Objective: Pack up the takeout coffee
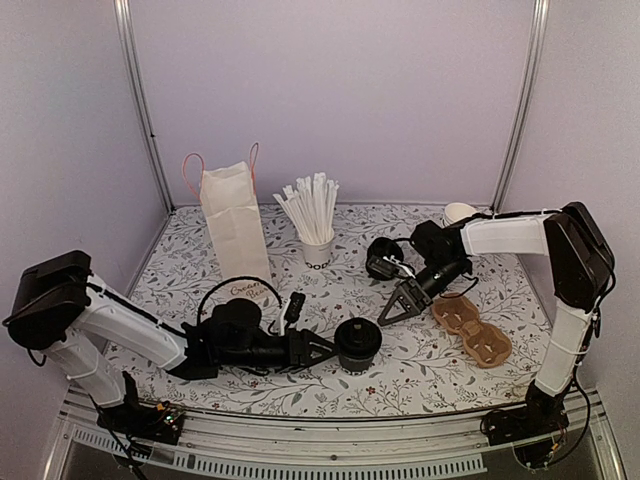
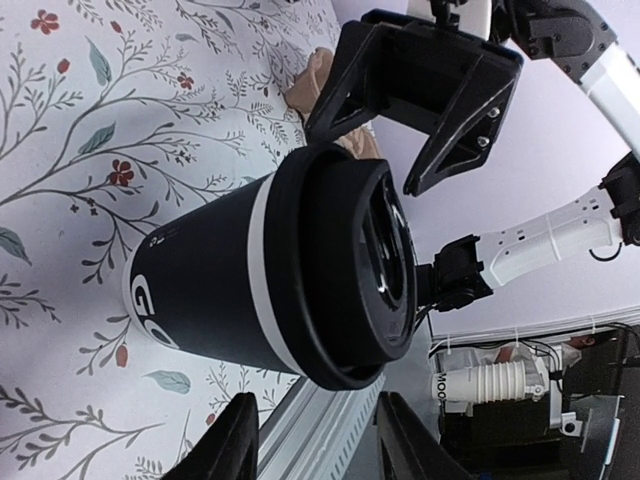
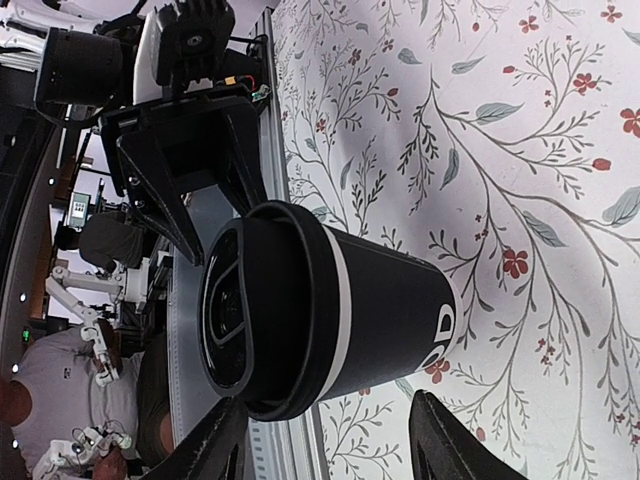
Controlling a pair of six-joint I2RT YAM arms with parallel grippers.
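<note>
The takeout coffee (image 1: 357, 343), a black cup with a black lid, stands upright on the floral table near the front middle. It fills the left wrist view (image 2: 250, 290) and the right wrist view (image 3: 340, 320). My left gripper (image 1: 328, 347) is open just left of the cup, and its fingers (image 2: 238, 440) lie apart from the cup. My right gripper (image 1: 392, 312) is open above and to the right of the cup, with its fingers (image 3: 455, 440) clear of it. Each gripper sees the other one beyond the cup, the right gripper (image 2: 420, 100) and the left gripper (image 3: 190, 180).
A white paper bag (image 1: 235, 225) with handles stands at the back left. A white cup of straws (image 1: 317, 240) stands behind the middle, with a black round object to its right. A brown cardboard carrier (image 1: 472, 330) lies at the right. The table's front rail (image 1: 330, 440) runs close to the coffee.
</note>
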